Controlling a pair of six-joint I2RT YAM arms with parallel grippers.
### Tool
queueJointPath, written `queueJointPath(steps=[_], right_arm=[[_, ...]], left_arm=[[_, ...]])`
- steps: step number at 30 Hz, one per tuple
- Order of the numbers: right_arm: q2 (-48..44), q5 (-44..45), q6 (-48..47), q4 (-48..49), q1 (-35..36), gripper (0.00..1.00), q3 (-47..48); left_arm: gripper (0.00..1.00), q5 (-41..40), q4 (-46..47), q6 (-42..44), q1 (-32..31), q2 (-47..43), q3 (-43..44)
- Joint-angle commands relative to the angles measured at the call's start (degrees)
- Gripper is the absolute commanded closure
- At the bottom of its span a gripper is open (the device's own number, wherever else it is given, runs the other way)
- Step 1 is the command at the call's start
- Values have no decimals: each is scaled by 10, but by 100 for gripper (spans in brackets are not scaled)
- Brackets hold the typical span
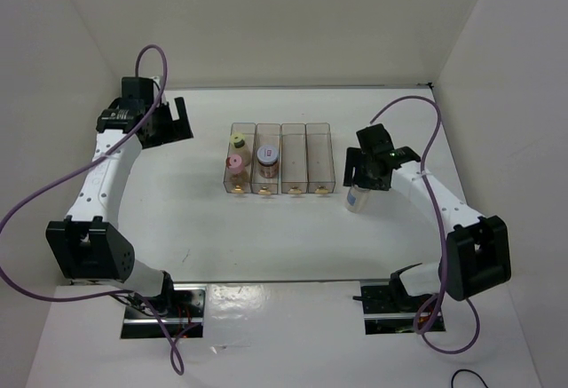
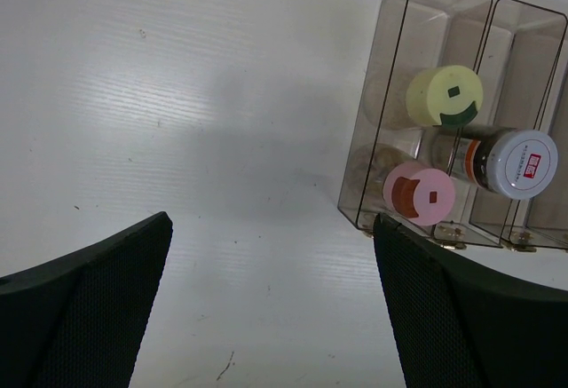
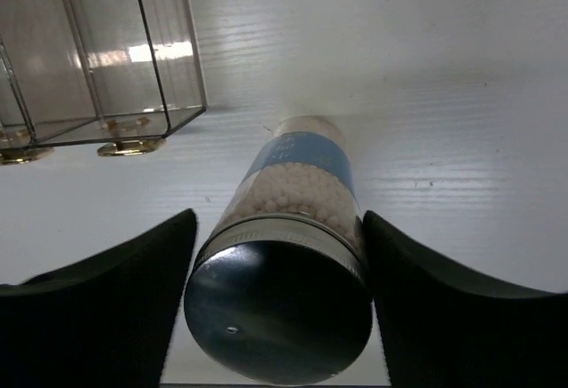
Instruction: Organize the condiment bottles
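We are clamping our right gripper [image 3: 280,304] on the grey-capped cylinder [image 3: 297,184], which is standing just right of the clear rack [image 1: 306,153] at frame centre, while our left gripper [image 1: 170,120] is hanging open at upper left; next, the cylinder probably needs lifting into an empty compartment.

table [image 1: 266,237]: white, glossy | walls [image 1: 293,15]: plain white panels, three sides | light: soft glare

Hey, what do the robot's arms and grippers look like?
Left arm and right arm: white links, black joint housings, a purple cable looping along each. Left gripper and right gripper: broad black fingers, the left's finely meshed. A green light glows on the right wrist.
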Motion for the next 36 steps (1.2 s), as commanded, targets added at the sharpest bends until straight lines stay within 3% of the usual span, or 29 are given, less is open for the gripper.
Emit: queueJointPath(steps=[1,5,8,15,22,36], right_arm=[[2,23,8,-21,5,28,26],[7,29,13,-33,10,45,33],[0,40,13,-47,10,51,52],[-17,14,-4,-91,16,71,162],[-30,-82,-15,-32,22,72,227],[162,-84,-57,36,74,73,379]], left_arm=[[0,14,14,-3,4,-16,-7],[0,19,19,-3,4,-16,-19],[0,32,31,-3,4,-11,-34],[0,36,75,-37,4,20,-98],[0,19,101,-69,4,69,-148],[3,14,148,-76,-34,146,-181]])
